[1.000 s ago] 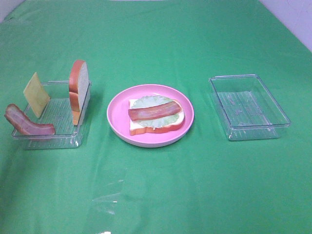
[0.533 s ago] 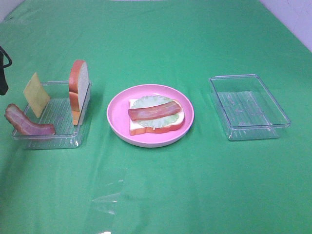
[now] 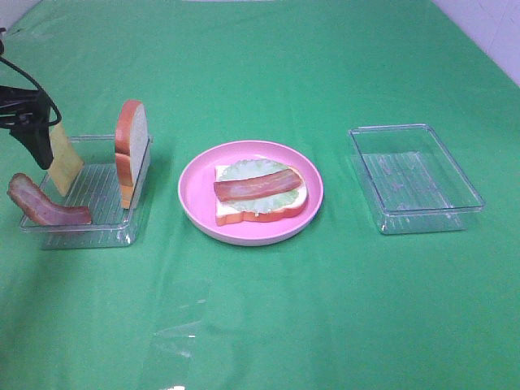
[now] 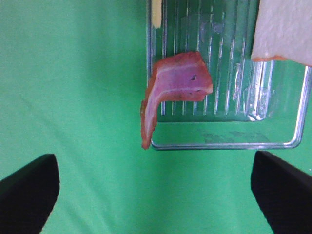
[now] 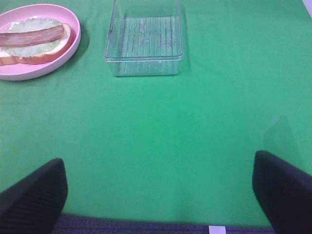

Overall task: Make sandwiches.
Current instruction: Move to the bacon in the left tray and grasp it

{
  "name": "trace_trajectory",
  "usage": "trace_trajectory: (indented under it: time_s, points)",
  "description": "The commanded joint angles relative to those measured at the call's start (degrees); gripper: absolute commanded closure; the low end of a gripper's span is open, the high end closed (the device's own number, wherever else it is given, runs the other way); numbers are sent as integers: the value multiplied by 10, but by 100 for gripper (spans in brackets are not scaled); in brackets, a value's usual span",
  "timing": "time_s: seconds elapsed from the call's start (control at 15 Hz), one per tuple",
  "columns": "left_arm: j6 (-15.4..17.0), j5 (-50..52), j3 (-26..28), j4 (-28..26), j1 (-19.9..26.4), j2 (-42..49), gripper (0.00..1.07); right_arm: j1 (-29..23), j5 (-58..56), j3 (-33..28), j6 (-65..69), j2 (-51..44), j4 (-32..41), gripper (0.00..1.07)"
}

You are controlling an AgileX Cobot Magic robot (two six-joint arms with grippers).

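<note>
left gripper (image 4: 156, 195): jaws wide, empty, near tray (image 3: 81, 234) edge by bacon strip (image 4: 175, 87) | right gripper (image 5: 156, 195): jaws wide, empty | sandwich (image 3: 260, 195): half-built (bread, lettuce, bacon), on pink plate (image 3: 195, 207) | bread slice (image 3: 132, 150): upright in tray

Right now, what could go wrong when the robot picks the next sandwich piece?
1. The bacon strip droops over the rim of the clear tray; the open left hand could bump it onto the green cloth.
2. The cheese square and bread slice stand on edge, so a nudge might topple them.
</note>
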State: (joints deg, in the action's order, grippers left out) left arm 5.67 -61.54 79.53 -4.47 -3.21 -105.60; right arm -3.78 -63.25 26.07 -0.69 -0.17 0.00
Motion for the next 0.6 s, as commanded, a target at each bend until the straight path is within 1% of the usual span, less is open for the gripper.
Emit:
trace_trajectory:
  time_s: [0.07, 0.13, 0.2, 0.47, 0.6]
  points:
    - [15, 22, 2, 9, -13, -31, 7, 4, 1, 0, -4, -19, 0, 9]
    - [18, 28, 2, 9, -14, -37, 7, 4, 1, 0, -4, -19, 0, 9]
    - [28, 41, 2, 8, -14, -51, 7, 4, 1, 0, -4, -19, 0, 9]
    - [26, 79, 2, 7, -14, -101, 7, 4, 1, 0, -4, -19, 0, 9]
    - [25, 83, 2, 7, -14, -105, 7, 4, 1, 0, -4, -19, 0, 9]
